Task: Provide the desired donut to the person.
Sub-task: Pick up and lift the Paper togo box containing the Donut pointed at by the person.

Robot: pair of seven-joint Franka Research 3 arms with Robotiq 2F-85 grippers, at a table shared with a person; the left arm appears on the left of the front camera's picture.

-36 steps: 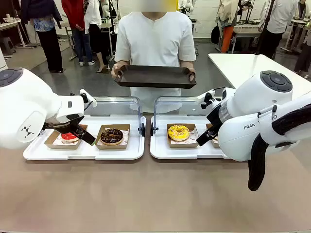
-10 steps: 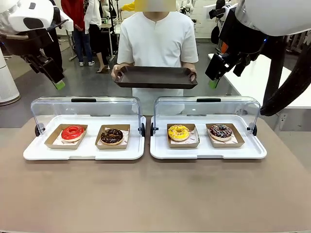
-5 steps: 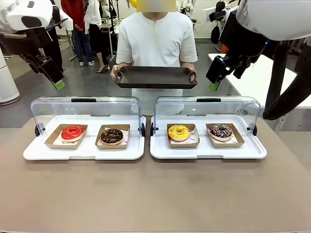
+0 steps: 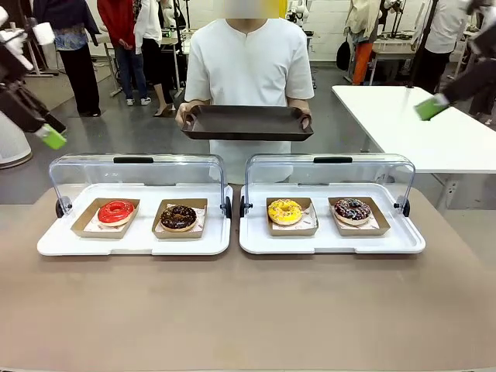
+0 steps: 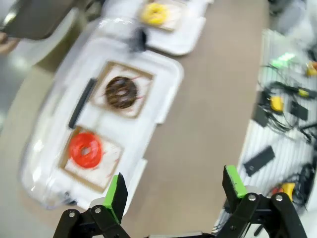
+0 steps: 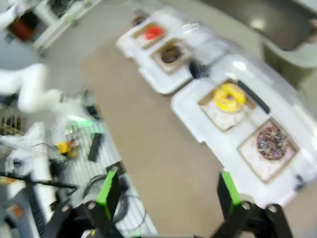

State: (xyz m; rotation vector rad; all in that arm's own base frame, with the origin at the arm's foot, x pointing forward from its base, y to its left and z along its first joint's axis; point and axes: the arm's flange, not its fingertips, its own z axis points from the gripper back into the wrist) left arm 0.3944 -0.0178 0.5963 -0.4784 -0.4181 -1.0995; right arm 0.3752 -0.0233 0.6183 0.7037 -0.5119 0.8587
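Four donuts lie in card trays on the table: a red donut [image 4: 116, 211] [image 5: 85, 149], a chocolate donut [image 4: 179, 216] [image 5: 121, 92], a yellow donut [image 4: 285, 210] [image 6: 230, 97] and a sprinkled dark donut [image 4: 353, 208] [image 6: 271, 143]. The person [image 4: 249, 62] in white stands at the far side holding an empty dark tray [image 4: 248, 122]. My left gripper [image 4: 48, 133] [image 5: 176, 191] hangs high at the far left, open and empty. My right gripper [image 4: 430, 107] [image 6: 168, 191] is high at the far right, open and empty. Both are well clear of the donuts.
Two white serving trays [image 4: 136, 244] [image 4: 333, 244] sit side by side, each with a clear domed lid [image 4: 136, 170] [image 4: 332, 170] and black handle at its rear. A white table [image 4: 418, 128] stands at the back right. Bystanders stand farther off.
Both arms have swung outward to the picture's edges, the left gripper to the left and higher, the right arm out of the upper right. Person, tray and donuts are unmoved.
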